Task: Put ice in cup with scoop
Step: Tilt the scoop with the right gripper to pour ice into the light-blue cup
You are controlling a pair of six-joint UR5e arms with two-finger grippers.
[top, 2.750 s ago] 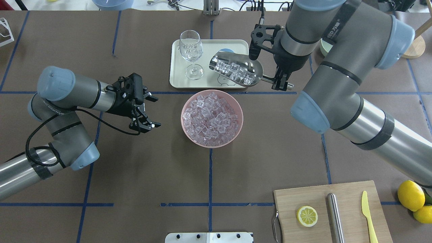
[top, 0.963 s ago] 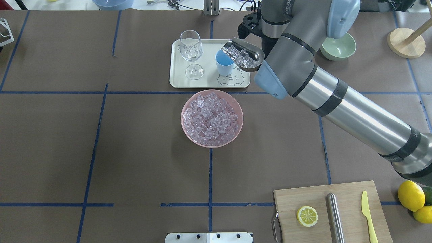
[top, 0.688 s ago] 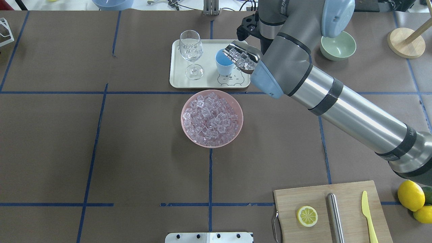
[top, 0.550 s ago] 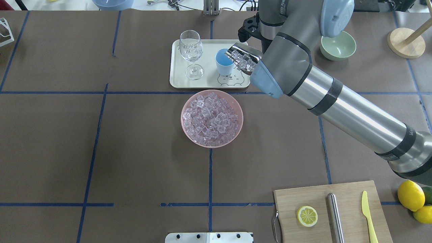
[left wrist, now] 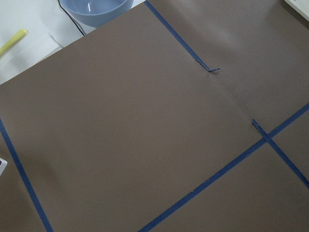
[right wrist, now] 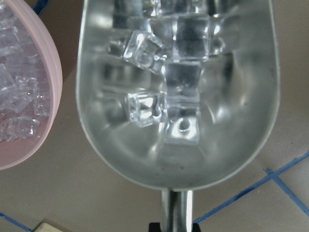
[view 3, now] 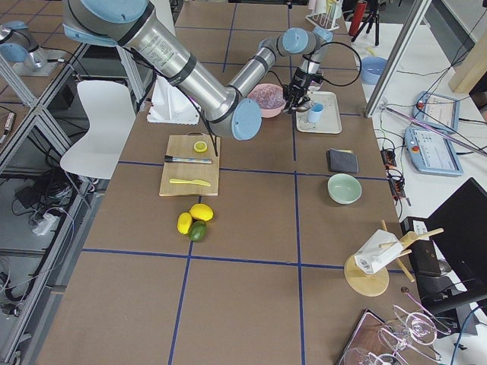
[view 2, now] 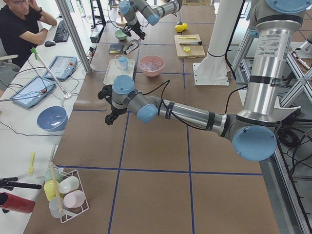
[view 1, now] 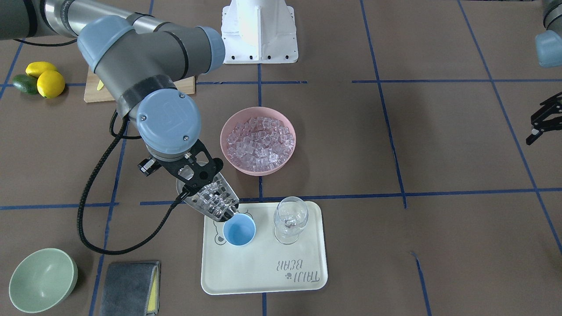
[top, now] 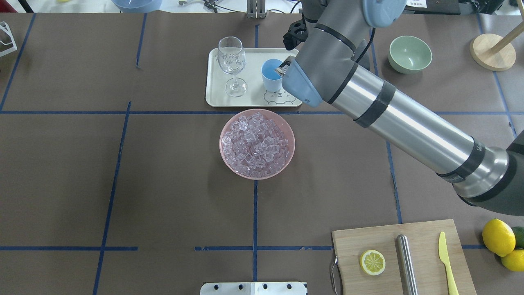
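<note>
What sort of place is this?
Most likely a robotics lab: two robot arms reach over a tape-gridded table, and a person sits at a desk with tablets beside it.

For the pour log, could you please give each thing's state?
Light-blue round cup: upright, looks empty.
Shiny steel scoop: tilted, mouth at cup's rim, holding clear ice cubes.
Clear stemmed wine glass: upright.
Pink round bowl: full of ice cubes.
Right gripper: shut on scoop's handle.
Left gripper: open, empty.
</note>
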